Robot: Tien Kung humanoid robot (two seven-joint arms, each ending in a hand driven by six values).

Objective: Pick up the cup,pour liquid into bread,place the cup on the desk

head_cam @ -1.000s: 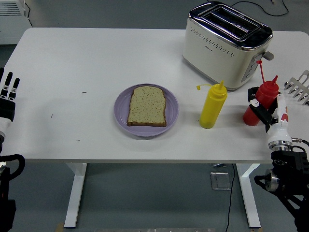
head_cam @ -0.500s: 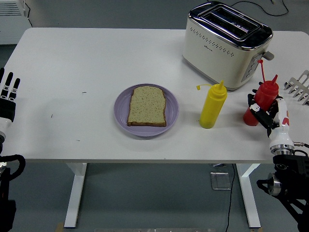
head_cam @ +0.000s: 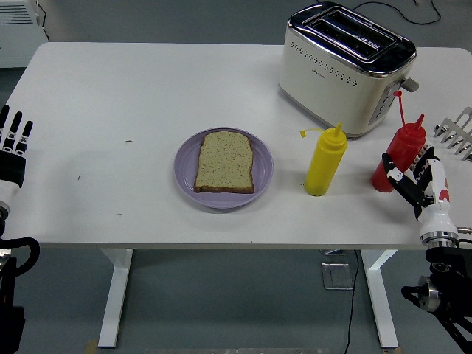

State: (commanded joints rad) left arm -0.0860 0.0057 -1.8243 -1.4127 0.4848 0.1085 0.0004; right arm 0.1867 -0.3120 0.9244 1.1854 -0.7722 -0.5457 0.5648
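Grainy square bread (head_cam: 225, 161), round lilac plate (head_cam: 186, 175)

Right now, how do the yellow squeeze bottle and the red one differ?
The yellow bottle stands left, nearer the plate, clear of both hands; the red bottle stands right, with the right robot hand open just beside it. The yellow one's cap tether hangs left; the red one's sticks upward. Both stand upright on the table before the toaster.
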